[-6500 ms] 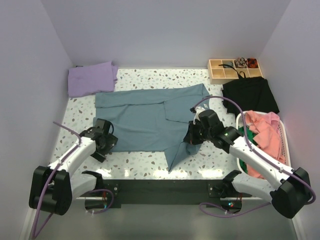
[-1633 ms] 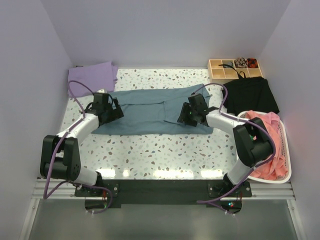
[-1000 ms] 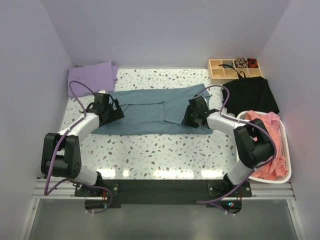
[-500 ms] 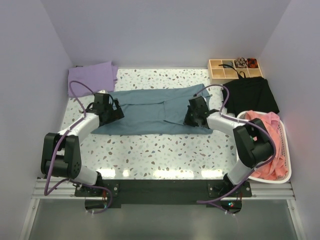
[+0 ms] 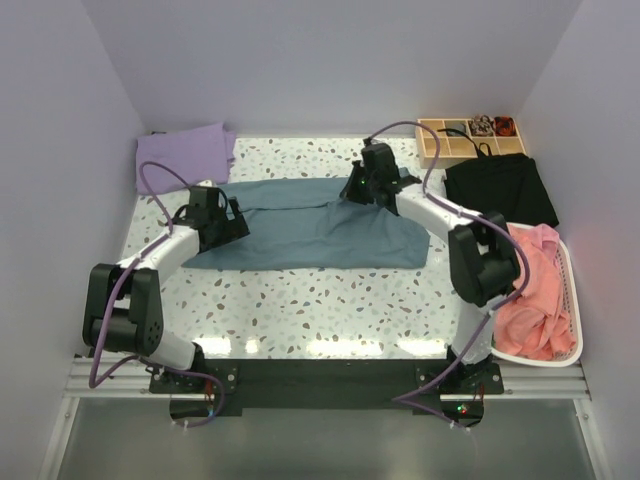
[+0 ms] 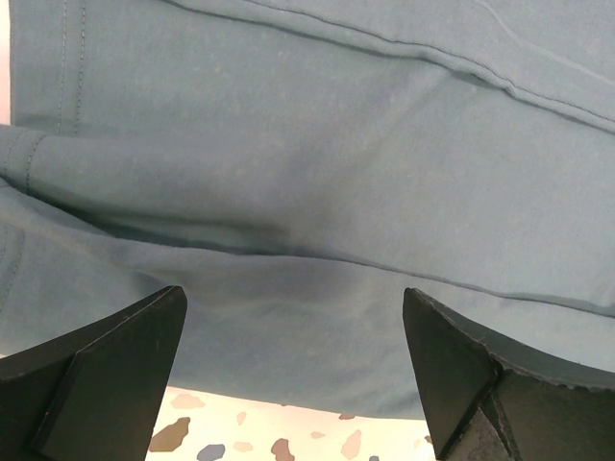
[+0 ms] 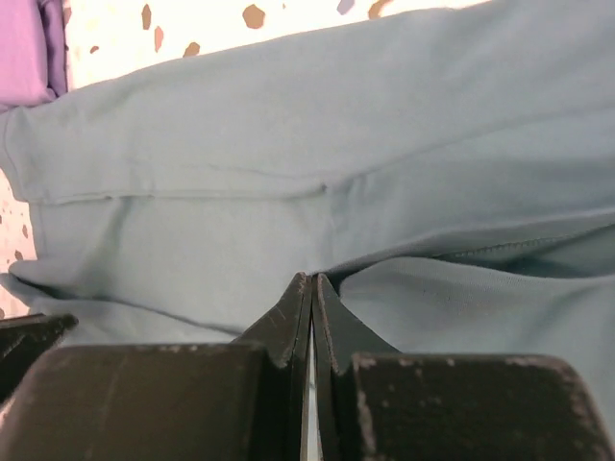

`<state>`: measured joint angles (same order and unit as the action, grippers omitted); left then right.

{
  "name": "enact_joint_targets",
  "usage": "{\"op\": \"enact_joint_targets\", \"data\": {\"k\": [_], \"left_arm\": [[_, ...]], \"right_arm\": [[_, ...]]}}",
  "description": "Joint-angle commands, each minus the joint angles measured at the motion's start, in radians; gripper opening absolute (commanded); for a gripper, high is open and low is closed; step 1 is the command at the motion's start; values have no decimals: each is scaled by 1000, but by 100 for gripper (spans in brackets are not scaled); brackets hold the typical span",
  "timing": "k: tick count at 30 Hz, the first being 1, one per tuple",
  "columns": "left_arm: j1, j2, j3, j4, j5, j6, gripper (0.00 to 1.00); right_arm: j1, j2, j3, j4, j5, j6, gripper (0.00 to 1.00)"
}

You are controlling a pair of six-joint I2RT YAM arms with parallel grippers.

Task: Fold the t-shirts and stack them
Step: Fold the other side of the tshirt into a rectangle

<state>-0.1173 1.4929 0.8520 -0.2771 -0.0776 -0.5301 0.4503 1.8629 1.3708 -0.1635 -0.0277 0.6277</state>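
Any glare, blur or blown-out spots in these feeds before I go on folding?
Top external: sharp, evenly lit, glare patches on the table, near edge. Left wrist: slate-blue t-shirt crisp, open left gripper dark and soft-edged. Right wrist: right gripper, shut on the shirt, looms dark; table blown out at top.

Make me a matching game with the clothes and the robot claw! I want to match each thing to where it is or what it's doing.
Things:
1. blue t-shirt
2. purple t-shirt
3. pink clothes
4. left claw

Match with:
A. in the white basket
B. wide open
C. spread out in the middle of the table
D. folded in the far left corner

Pairs: 1-C, 2-D, 3-A, 4-B
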Motion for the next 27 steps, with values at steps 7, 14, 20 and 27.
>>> {"op": "enact_joint_targets", "data": {"k": [7,14,20,27], "left_arm": [[7,12,5,21,18,24,100],[7,1,21,81,78,15,100],[-4,114,171,182,147,-5,100],[-35,401,384,262,202,5,100]], "right_arm": [[-5,124,137,5,-26,-75,49],[-5,-77,-19,-60,216,-134,56],[-35,-64,-71,-183,313,-109,57],[-53,-45,-166,-179,305,-69,57]]}}
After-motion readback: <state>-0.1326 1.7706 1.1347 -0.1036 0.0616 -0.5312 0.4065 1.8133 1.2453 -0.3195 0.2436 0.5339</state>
